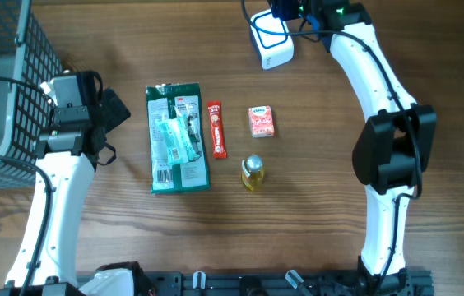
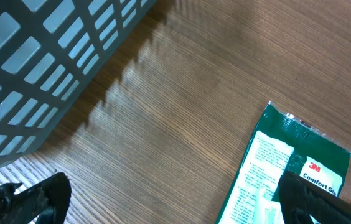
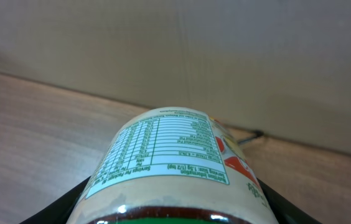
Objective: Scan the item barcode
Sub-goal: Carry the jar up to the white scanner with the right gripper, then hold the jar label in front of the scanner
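Right gripper is seen clamped on a labelled jar, which is held at the table's far edge just beside the white scanner. The jar's contents cannot be told. Left gripper is held spread wide, released, between the grey mesh basket and the green packet. The basket's inside is only partly seen. A small bottle of yellow liquid is stood near a pink carton.

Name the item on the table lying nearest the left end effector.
The green 3M package, leftmost of the row; the red sachet, pink carton and small bottle lie farther right.
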Available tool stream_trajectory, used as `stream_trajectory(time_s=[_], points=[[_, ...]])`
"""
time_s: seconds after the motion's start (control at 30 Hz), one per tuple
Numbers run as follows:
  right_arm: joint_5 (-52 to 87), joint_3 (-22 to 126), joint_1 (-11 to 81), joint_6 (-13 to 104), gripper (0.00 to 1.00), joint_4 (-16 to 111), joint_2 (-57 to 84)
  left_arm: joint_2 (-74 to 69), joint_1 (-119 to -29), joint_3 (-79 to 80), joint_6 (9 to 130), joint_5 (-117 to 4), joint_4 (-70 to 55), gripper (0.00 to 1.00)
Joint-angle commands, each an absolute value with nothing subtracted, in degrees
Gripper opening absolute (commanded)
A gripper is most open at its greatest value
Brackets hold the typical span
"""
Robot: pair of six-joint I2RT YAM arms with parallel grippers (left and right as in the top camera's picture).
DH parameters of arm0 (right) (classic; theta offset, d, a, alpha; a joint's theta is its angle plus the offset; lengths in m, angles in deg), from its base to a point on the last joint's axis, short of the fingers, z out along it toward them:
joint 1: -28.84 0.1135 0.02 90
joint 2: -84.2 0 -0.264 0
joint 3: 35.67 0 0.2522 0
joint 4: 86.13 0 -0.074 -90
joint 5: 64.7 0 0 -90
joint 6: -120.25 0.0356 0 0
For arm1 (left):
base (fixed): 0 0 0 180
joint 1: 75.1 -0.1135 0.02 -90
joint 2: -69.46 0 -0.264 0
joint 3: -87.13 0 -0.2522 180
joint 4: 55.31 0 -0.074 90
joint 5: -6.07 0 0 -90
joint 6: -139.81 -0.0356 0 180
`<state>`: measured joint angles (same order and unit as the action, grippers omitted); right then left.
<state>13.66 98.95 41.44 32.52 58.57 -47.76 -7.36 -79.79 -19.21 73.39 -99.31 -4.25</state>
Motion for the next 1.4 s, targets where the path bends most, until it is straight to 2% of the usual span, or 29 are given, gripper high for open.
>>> stream_trajectory(time_s=[0.0, 0.33, 1.37], points=[[13.66, 99.47, 42.01, 32.36, 0.04, 60.87, -50.82, -7.1, -80.14, -18.73, 72.71, -100.05, -4.27, 1.0], [13.64, 99.47, 42.16, 33.48, 0.04, 67.66, -55.54, -7.1, -80.14, -18.73, 72.71, -100.07, -4.27, 1.0], [12.09, 99.47, 42.49, 33.48, 0.05, 64.32, -58.31, -7.1, -80.14, -18.73, 72.71, -100.05, -4.27, 1.0]])
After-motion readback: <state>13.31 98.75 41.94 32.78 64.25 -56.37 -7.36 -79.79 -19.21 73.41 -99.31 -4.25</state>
